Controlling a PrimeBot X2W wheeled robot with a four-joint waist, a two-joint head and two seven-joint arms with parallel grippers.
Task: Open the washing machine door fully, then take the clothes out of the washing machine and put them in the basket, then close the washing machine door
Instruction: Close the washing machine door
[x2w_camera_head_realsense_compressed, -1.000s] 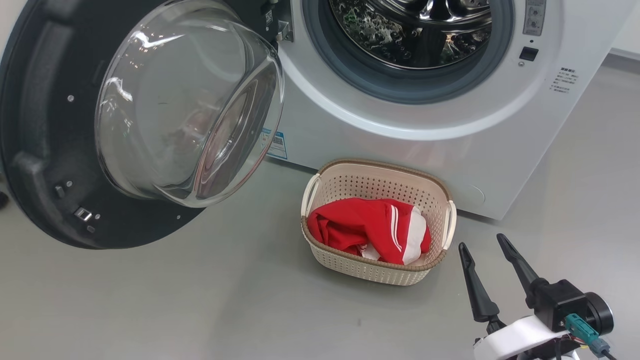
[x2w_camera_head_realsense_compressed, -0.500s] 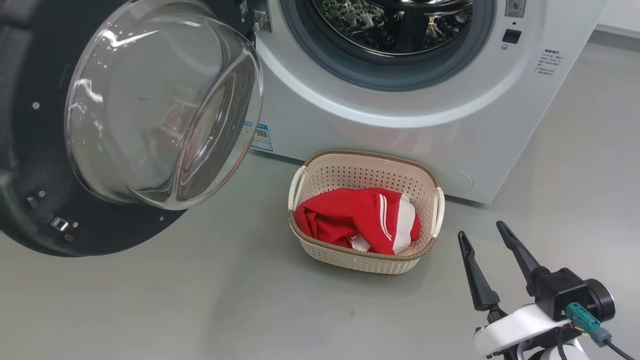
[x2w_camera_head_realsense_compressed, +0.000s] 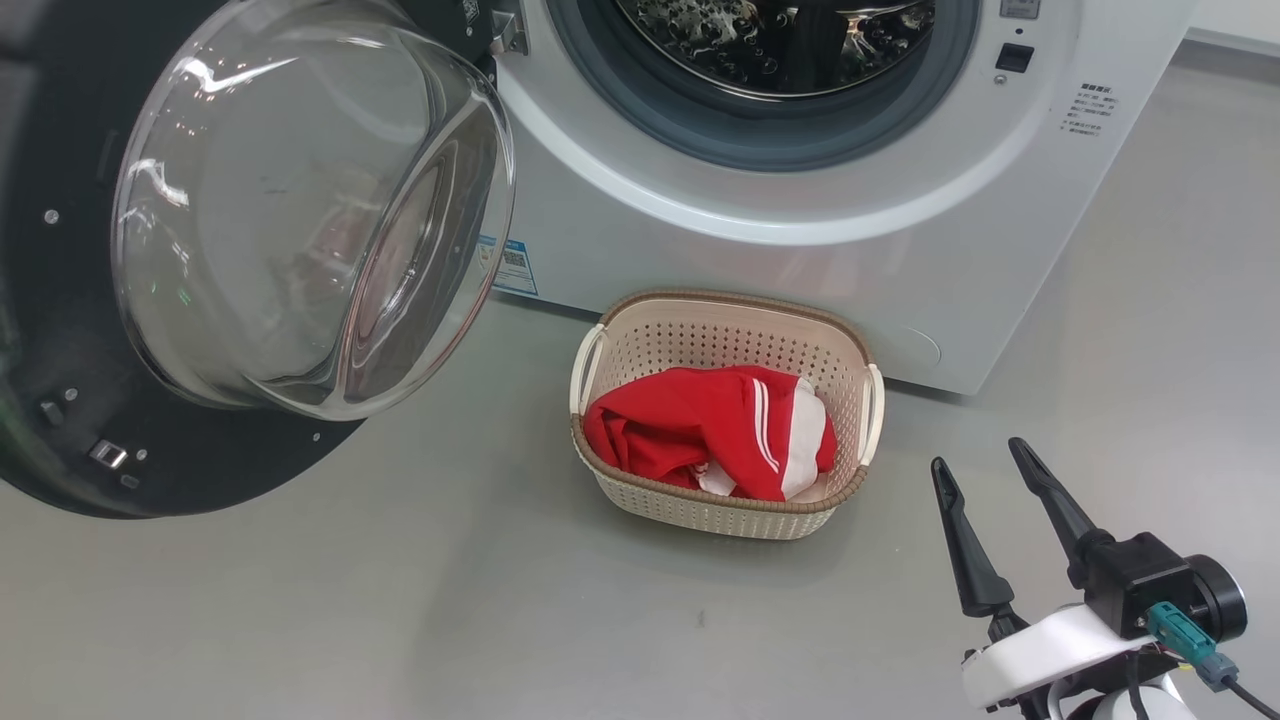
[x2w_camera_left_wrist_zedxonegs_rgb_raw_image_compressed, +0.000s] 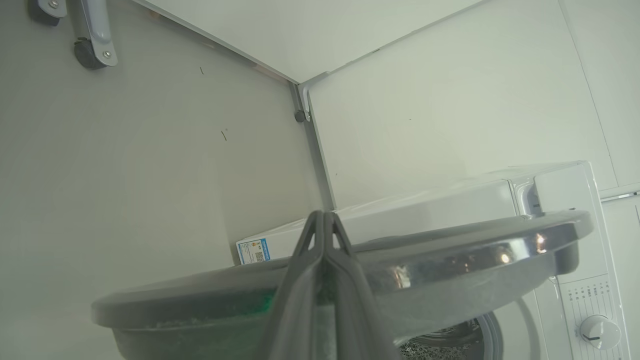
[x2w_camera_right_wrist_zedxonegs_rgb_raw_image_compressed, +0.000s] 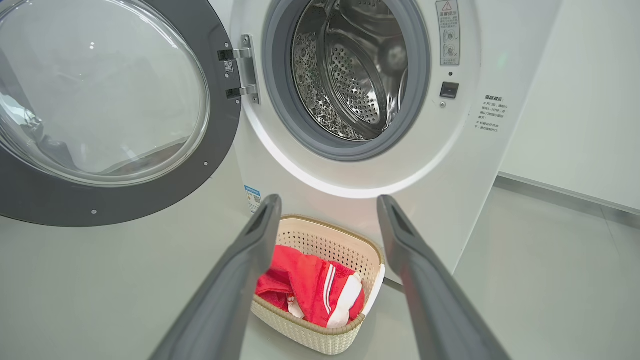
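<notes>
Washing machine door (x2w_camera_head_realsense_compressed: 300, 220) hanging open | clothes (x2w_camera_head_realsense_compressed: 700, 430) lying in basket (x2w_camera_head_realsense_compressed: 720, 300) | my left gripper (x2w_camera_left_wrist_zedxonegs_rgb_raw_image_compressed: 322, 216) pressed together by its rim, right gripper (x2w_camera_head_realsense_compressed: 977, 452) spread | judging next: pushing door shut.

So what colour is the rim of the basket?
Brown, with a woven look, running round the cream perforated basket. The head view shows it best.

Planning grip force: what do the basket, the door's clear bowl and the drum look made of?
Small cream perforated basket: probably moulded plastic, matte, with even punched holes; its brown rim seems to imitate weave. Round door's clear bulging bowl: glass, perhaps clear plastic, glossy with sharp reflections. Silver perforated drum: likely polished steel, mirror-bright.
</notes>
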